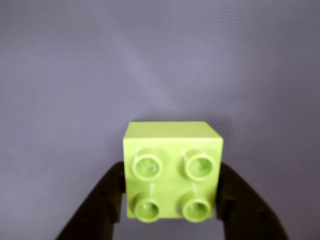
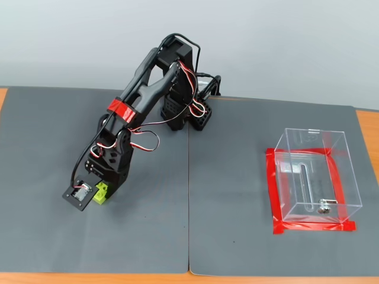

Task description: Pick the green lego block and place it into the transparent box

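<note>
The green lego block [image 1: 172, 170] is a small lime brick with four round studs. In the wrist view it fills the lower middle. My gripper [image 1: 172, 175] has its two black fingers [image 1: 100, 205] pressed against the block's left and right sides. In the fixed view the gripper [image 2: 102, 190] is low over the left part of the grey mat, with the block [image 2: 104, 191] just showing under the wrist. I cannot tell whether the block rests on the mat or is slightly raised. The transparent box [image 2: 314, 177] stands far to the right, with red tape around its base and a small metal piece [image 2: 324, 207] inside.
Two grey mats [image 2: 237, 236] cover the table and meet at a seam down the middle. The arm's base [image 2: 186, 115] stands at the back centre. Orange table edge shows at the front and sides.
</note>
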{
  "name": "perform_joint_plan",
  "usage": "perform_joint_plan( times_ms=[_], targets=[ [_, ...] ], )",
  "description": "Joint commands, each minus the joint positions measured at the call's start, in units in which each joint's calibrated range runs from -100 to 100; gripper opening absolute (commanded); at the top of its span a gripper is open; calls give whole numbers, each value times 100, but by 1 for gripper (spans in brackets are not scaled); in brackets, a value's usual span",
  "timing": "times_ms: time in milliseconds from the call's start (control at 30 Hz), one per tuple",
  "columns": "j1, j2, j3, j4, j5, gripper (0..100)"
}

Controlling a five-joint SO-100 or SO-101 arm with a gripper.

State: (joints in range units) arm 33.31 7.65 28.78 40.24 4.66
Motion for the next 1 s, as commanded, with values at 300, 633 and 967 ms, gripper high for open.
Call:
perform_joint_plan(
  times_ms=[300, 633, 967],
  targets=[
    [-187, -1956, -251, -31, -52, 9],
    [-567, -3058, -1092, 958, -57, 9],
    [-1634, -3092, -3227, 2677, -521, 9]
  ],
)
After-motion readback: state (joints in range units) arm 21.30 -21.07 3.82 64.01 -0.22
